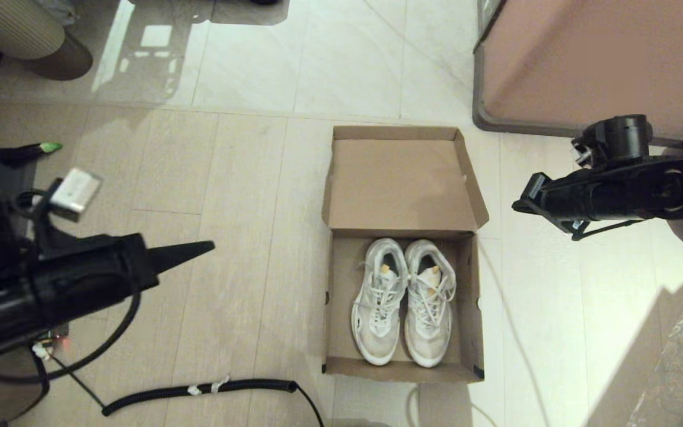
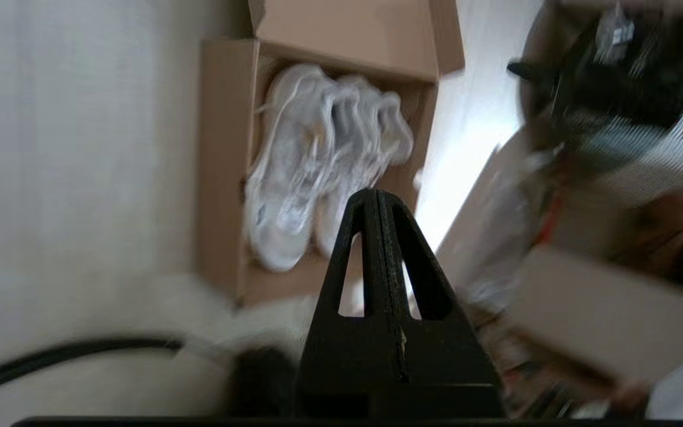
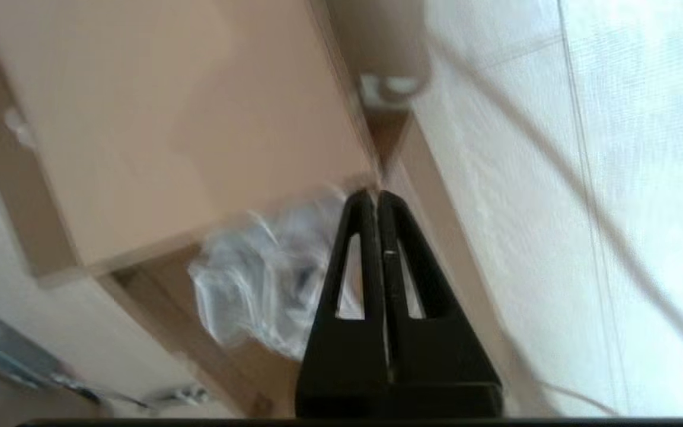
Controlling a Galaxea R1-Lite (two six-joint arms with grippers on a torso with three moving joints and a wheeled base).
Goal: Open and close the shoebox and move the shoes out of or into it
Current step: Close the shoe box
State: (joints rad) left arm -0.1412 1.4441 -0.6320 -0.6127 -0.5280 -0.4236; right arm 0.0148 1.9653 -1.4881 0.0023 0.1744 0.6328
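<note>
Shoebox (image 1: 402, 367) on floor (image 1: 246, 178), centre; hinged lid (image 1: 401, 178) flipped back, open. White mesh sneakers (image 1: 404, 299) side by side inside, toes toward robot. Left gripper (image 1: 208, 246) well left of box, fingers pressed together, empty. Right gripper (image 1: 519, 206) just right of lid, jaws closed, holding nothing
</note>
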